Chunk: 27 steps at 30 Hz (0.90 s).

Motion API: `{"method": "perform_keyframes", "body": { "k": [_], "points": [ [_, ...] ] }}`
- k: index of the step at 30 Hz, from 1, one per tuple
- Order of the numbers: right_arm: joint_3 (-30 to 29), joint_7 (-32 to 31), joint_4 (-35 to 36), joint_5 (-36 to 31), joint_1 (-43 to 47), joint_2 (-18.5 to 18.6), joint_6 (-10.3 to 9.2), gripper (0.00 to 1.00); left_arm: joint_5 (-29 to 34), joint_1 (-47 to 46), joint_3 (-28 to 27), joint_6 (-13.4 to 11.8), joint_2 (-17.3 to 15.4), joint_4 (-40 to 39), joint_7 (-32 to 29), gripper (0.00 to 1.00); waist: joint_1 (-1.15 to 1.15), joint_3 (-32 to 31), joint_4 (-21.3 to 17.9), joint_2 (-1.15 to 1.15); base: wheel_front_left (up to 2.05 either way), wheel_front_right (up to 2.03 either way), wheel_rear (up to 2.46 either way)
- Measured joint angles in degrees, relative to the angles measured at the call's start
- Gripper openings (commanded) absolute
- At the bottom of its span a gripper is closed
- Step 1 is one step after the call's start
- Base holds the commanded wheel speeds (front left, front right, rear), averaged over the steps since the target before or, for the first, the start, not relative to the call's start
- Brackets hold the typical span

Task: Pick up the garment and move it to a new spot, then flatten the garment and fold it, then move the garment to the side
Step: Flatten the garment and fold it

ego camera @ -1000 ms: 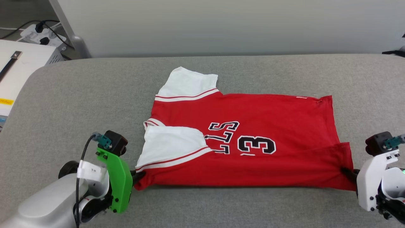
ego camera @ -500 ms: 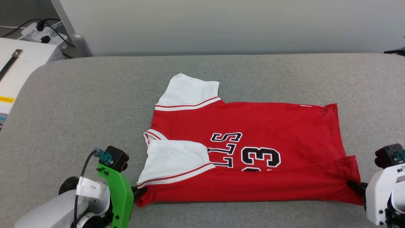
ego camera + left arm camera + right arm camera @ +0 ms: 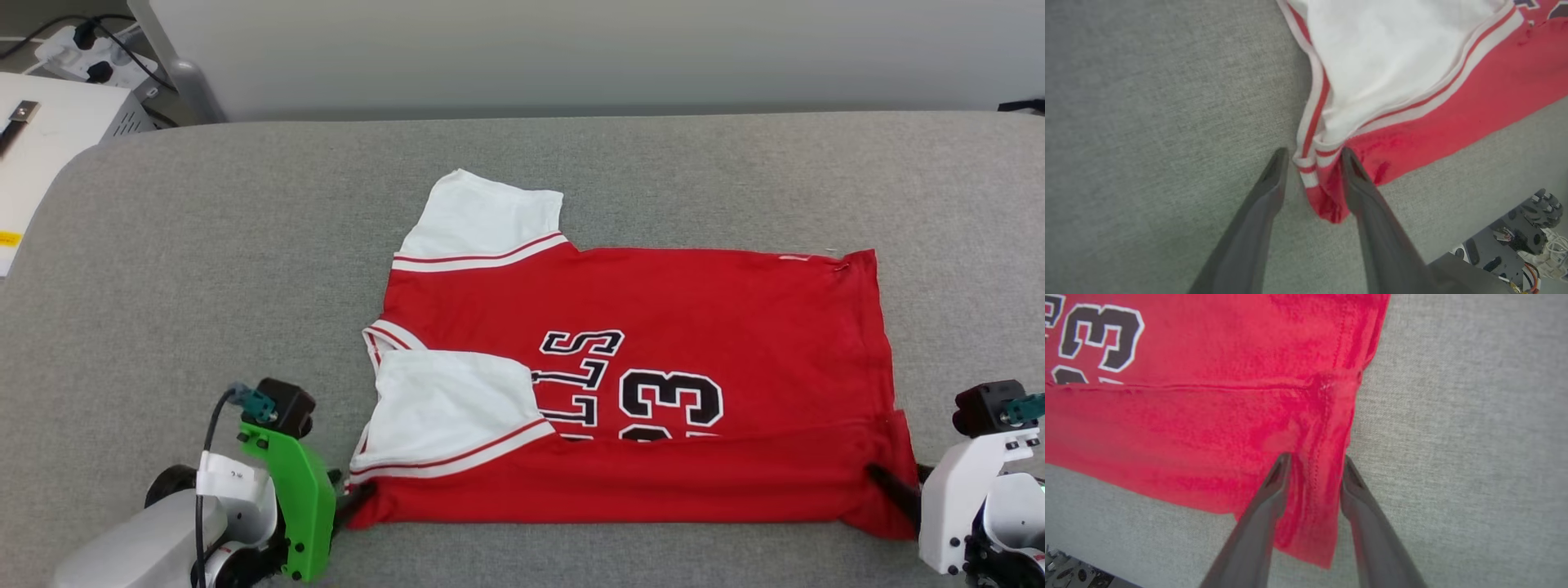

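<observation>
Operator: Grippers first. What are they holding?

Observer: Nothing firmly, as far as I can see. The left gripper has its fingers parted around the garment's near left corner, by the striped cuff, and one finger stands clear of the cloth. The right gripper is spread the same way, straddling the stitched hem at the near right corner. A few seconds ago both were pinched tight on those corners and the near edge was drawn taut between them. Now the cloth lies slack.

Operator: What does that mean for the fold?

Observer: I judge the first fold laid and let go. The garment lies sideways on the grey cushion, its near strip turned up over the bottom of the number and the near sleeve tucked onto the front. The far sleeve sticks out flat, so the far side looks unfolded as yet.

Operator: Edges and room?

Observer: The folded edge lies near the cushion's front lip; the left wrist view shows bare cushion just past the corner. The fingers should probably back out low and straight, or they could drag the corners open. To the left there is a broad stretch of bare cushion, to the right rather less. Beyond the far sleeve a narrow bare band runs to the wall. A white cabinet and a power strip sit off the far left corner, well apart from the work.
</observation>
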State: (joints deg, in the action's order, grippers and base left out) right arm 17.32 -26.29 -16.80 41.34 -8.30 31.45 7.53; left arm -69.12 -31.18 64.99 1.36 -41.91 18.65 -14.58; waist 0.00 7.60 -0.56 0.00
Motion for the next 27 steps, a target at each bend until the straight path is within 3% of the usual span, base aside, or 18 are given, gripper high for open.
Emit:
{"method": "perform_keyframes", "body": {
  "k": [10,16,27],
  "points": [
    [-3.9,15.1,3.9,-4.1,-0.2,-1.1,0.0,1.0,3.5,-6.4,-3.7,0.4,-2.2,-0.6,3.9,1.0,0.0,-1.9,0.0,0.0,0.0,0.0,0.0],
    [-8.4,24.7,8.1,-10.2,-1.3,-6.2,0.0,1.0,6.3,-15.3,-6.5,0.6,-1.0,0.7,5.3,1.0,0.0,-0.1,-0.9,0.0,0.0,0.0,0.0],
    [-9.0,28.3,16.5,-16.1,-4.4,-11.8,0.0,1.0,6.6,-36.0,-8.9,4.5,2.2,8.8,-4.7,1.0,0.0,8.2,-4.0,0.0,0.0,0.0,0.0]
  ]
}}
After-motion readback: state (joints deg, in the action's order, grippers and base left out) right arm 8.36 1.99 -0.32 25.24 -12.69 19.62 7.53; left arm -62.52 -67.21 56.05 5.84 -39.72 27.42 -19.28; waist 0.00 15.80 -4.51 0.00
